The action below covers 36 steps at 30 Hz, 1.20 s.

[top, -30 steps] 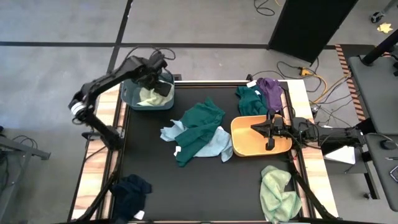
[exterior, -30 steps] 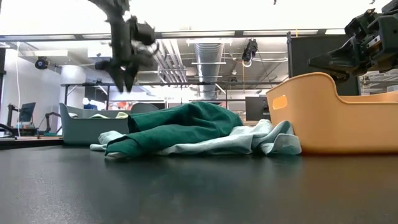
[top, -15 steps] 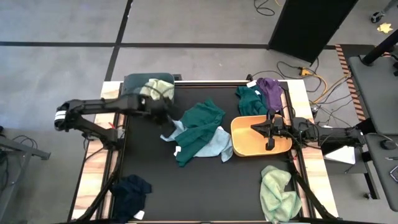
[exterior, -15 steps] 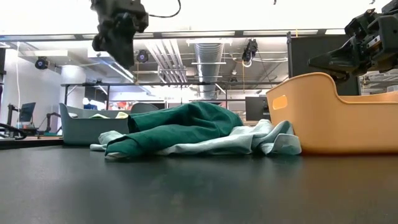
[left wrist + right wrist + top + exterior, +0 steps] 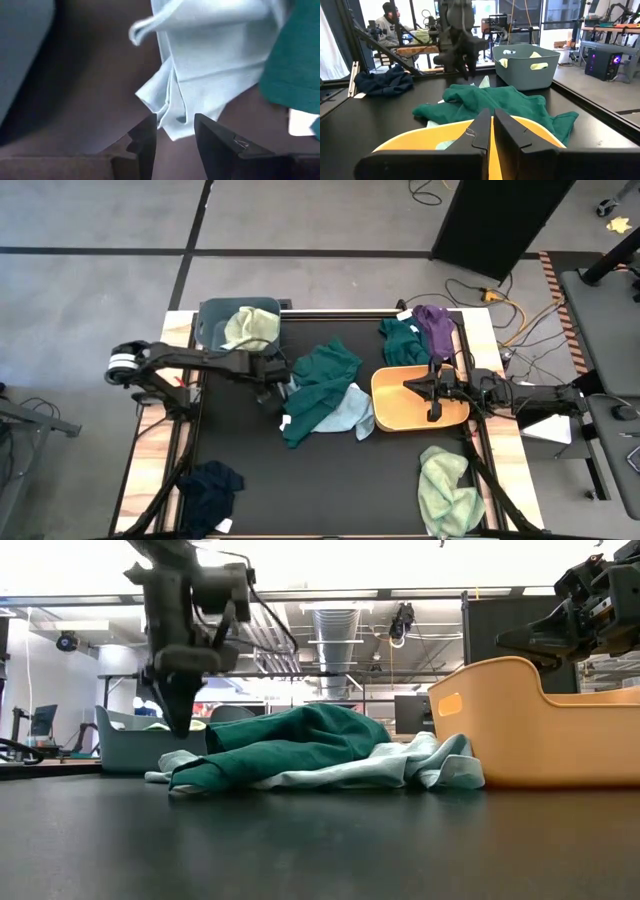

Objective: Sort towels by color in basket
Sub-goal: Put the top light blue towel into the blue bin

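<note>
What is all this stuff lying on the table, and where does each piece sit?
Grey bin: one, far left corner, holding a pale green towel.
Yellow bin: one, right of centre.
Dark green towel: one, centre, lying over a light blue towel.
Second dark green towel: one, far right.
Purple towel: one, beside it.
Second pale green towel: one, near right corner.
Navy towel: one, near left corner.
Left gripper: open, above the light blue towel's edge.
Right gripper: shut, over the yellow bin.

Towels and bins across the table

Pile (image 5: 320, 395) mid-table, left gripper (image 5: 270, 388) at its left edge; grey bin (image 5: 215, 330) behind-left, tub (image 5: 385, 405) right under right gripper (image 5: 432, 390).
</note>
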Each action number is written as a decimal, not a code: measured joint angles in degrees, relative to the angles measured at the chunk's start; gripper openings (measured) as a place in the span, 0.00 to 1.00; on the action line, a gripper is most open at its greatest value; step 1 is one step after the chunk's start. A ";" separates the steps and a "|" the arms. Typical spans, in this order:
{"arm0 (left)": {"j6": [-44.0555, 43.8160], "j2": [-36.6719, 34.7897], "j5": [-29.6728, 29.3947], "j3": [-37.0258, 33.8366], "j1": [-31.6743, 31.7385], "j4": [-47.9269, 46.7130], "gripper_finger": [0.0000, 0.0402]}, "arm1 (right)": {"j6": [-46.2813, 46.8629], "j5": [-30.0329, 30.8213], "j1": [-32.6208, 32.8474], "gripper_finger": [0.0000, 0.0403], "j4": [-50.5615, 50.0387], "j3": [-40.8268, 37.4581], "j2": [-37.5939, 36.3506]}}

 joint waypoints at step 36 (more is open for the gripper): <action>-0.35 -6.38 -10.45 19.46 -12.32 -19.04 0.00 | 0.00 0.00 0.00 0.03 0.01 0.00 0.00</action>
